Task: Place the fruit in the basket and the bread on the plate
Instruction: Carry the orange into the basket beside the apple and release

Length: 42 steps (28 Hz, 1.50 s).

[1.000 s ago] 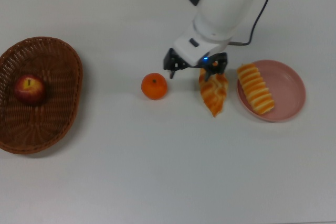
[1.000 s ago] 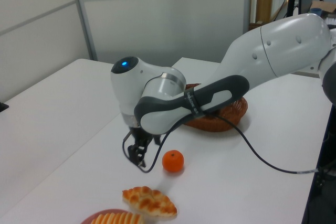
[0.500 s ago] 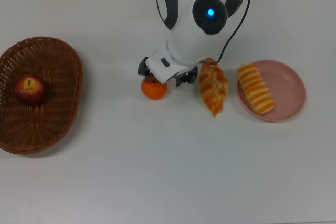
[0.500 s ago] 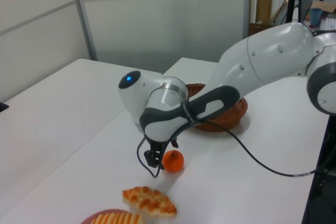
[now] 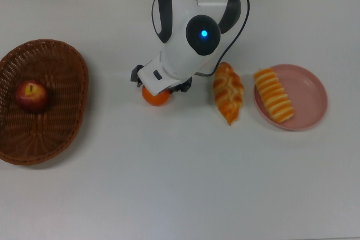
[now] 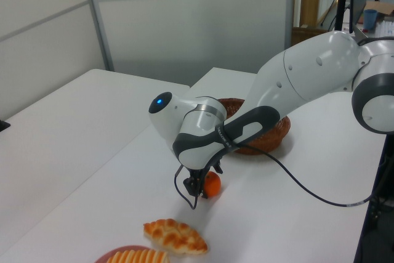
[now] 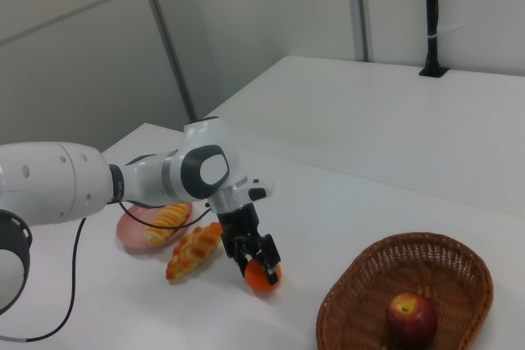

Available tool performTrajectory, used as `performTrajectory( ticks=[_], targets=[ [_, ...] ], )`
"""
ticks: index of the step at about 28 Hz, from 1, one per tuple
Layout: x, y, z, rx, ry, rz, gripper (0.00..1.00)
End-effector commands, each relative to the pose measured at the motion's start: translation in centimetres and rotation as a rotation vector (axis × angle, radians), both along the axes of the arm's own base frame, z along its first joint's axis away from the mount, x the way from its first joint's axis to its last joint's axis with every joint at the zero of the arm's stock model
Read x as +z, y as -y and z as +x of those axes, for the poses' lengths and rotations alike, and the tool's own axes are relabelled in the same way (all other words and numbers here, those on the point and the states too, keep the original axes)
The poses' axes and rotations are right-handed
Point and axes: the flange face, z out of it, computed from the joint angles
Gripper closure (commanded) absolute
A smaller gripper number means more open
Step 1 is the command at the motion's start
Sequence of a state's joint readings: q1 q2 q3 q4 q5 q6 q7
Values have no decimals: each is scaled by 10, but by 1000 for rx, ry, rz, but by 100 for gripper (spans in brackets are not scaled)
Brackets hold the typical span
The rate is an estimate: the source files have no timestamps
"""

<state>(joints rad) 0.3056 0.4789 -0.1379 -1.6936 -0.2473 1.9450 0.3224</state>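
Now down over the mandarin [image 5: 156, 97], the gripper [image 7: 256, 261] — 1 second ago beside the braided loaf [image 5: 228, 92], half a second ago just reaching the fruit. In the right view, fingers straddling the mandarin on either side, touching or nearly so; grasp looks closed on it or about to be, fruit apparently resting on the table [image 5: 180, 184]. Mandarin itself nudged slightly toward the top view's left. Meaning for the task: 1 fruit, the apple [image 5: 31, 95], lying in the basket [image 5: 67, 60] already; 1 bread, the striped roll [image 5: 274, 95], on the plate [image 5: 312, 85] already. Left to do: 2 items, mandarin to the basket well apart at the top view's left, loaf onto the plate just beside it. Next step, judging by the pose: lift and carry to the basket.
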Motion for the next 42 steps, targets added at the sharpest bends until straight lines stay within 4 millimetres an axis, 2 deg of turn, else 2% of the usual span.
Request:
performTrajectory(
  ticks=[1, 3, 5, 8, 9, 12, 17, 18, 22, 23, 27, 28, 35, 38, 41, 42],
  targets=[
    [1, 8, -4, -8, 2, -8, 68],
    [4, 8, -3, -13, 8, -4, 77],
    [12, 3, -2, -19, 24, 7, 78],
    [35, -2, 1, -28, 54, 31, 79],
    [53, -2, 1, -36, 78, 52, 79],
    [69, 7, 1, -57, 102, 68, 79],
    [90, 58, 4, -122, 129, 71, 79],
    [94, 81, 5, -141, 132, 69, 79],
    [96, 138, 5, -152, 115, 71, 79],
    [95, 167, 3, -155, 105, 70, 79],
    [91, 212, -2, -157, 91, 73, 79],
    [89, 233, -6, -165, 82, 75, 79],
    [84, 288, -23, -191, 45, 67, 78],
    [75, 292, -23, -192, 35, 61, 73],
    [67, 286, -20, -181, 20, 58, 45],
    [67, 286, -20, -181, 20, 58, 30]
  ],
)
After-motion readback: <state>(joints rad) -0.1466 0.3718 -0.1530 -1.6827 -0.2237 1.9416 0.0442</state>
